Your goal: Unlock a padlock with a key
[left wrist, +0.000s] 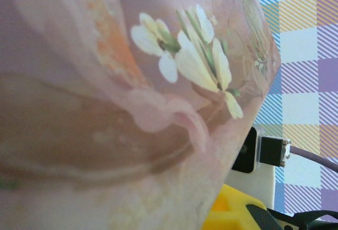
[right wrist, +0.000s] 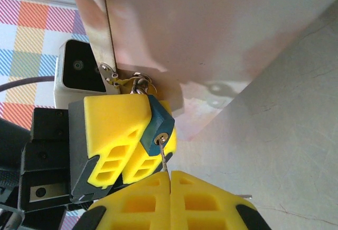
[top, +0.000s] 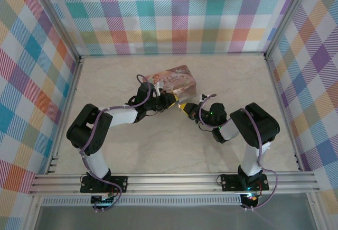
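Note:
A blue padlock (right wrist: 158, 121) hangs by its shackle from the metal hasp (right wrist: 108, 71) of a pink floral box (right wrist: 200, 29). My left gripper (right wrist: 145, 129) is shut on the padlock body, one yellow finger on each side. At the bottom of the right wrist view my right gripper (right wrist: 170, 180) is shut on the key (right wrist: 166, 158). The key's thin blade points up with its tip in the brass keyhole (right wrist: 161, 139). From above, the left gripper (top: 176, 103) and right gripper (top: 188, 110) meet tip to tip in front of the box (top: 174, 79).
The floral box (left wrist: 132, 108) sits very close to the left wrist camera. A corner of a yellow finger (left wrist: 232, 211) and the other arm's camera (left wrist: 248, 150) peek past it. Checked walls (top: 174, 13) enclose the beige table (top: 174, 150) on three sides.

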You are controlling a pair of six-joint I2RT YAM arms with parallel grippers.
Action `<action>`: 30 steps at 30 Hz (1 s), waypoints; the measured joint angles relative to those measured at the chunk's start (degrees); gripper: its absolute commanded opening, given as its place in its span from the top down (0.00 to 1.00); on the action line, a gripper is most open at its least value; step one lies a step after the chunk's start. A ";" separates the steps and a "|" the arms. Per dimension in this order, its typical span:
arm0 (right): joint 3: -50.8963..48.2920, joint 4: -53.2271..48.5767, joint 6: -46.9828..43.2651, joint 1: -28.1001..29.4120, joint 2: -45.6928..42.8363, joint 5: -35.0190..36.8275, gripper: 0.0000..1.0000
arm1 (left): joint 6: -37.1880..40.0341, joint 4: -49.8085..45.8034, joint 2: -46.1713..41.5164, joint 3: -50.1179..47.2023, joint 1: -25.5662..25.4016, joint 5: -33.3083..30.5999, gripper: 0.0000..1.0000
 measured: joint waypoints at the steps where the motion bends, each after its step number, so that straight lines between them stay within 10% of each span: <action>1: 0.00 0.09 0.50 -0.09 0.09 -0.02 1.00 | -0.02 0.02 0.00 -0.02 0.00 0.02 0.91; 30: 2.89 0.55 14.40 -1.25 3.04 -2.78 1.00 | -0.46 2.80 0.20 -1.09 0.42 0.35 0.91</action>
